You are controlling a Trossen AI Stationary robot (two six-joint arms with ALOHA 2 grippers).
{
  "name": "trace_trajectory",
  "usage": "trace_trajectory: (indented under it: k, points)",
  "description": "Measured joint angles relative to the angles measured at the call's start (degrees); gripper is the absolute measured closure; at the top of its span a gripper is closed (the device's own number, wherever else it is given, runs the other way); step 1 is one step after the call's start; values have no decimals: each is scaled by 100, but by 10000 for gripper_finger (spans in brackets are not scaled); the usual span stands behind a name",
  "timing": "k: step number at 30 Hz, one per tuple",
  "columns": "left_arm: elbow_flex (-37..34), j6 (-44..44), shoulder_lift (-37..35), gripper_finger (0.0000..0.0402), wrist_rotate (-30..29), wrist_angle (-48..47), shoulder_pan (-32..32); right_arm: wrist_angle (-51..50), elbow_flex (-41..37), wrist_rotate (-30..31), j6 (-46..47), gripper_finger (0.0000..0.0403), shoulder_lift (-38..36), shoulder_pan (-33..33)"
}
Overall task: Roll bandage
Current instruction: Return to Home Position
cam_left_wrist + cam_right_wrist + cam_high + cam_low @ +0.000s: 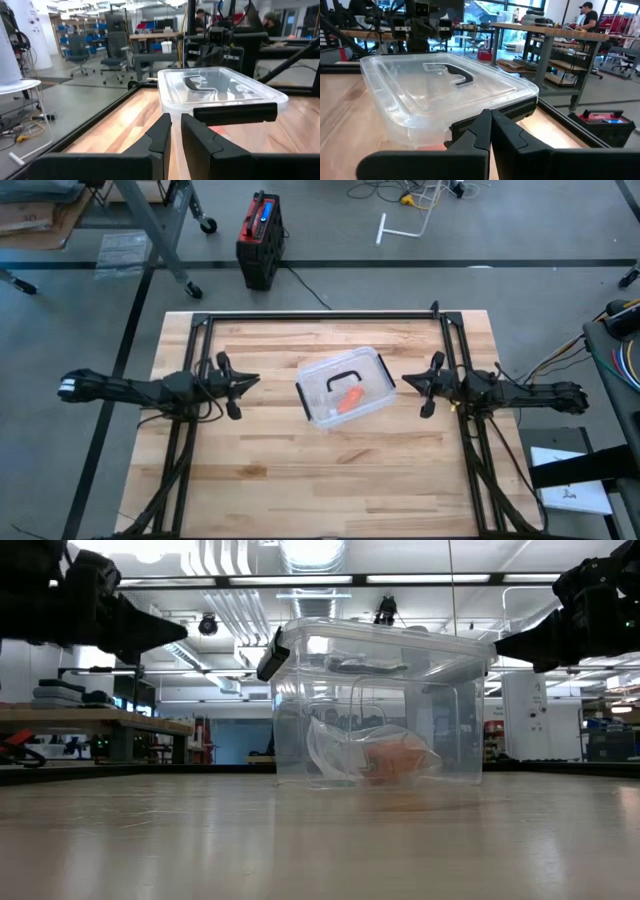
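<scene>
The orange bandage (pixel 350 398) (pixel 395 760) lies on the floor of a clear plastic box (pixel 345 387) (pixel 375 705), beside a crumpled clear wrapper (pixel 335 745). The box stands mid-table with its lid on. The lid has a black handle (pixel 345 374) and a black latch at each end (pixel 272 653). My left gripper (pixel 252 381) (pixel 175 131) hovers level to the box's left. It holds nothing, with only a thin slit between its fingers. My right gripper (pixel 405 380) (pixel 491 120) hovers level to the box's right, shut on nothing.
A black frame (pixel 320 316) runs along the table's far side, and its rails run down under both arms. Bare wooden board (pixel 330 480) lies between the box and the near edge. A red-and-black case (pixel 260 235) stands on the floor beyond the table.
</scene>
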Motion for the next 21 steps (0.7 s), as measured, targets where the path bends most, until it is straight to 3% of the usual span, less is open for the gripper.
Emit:
trace_trajectory:
  k: [21]
  points:
    - [-5,-155,304,365,-145,-256,2,-5,0,-7,57,401,-4,0]
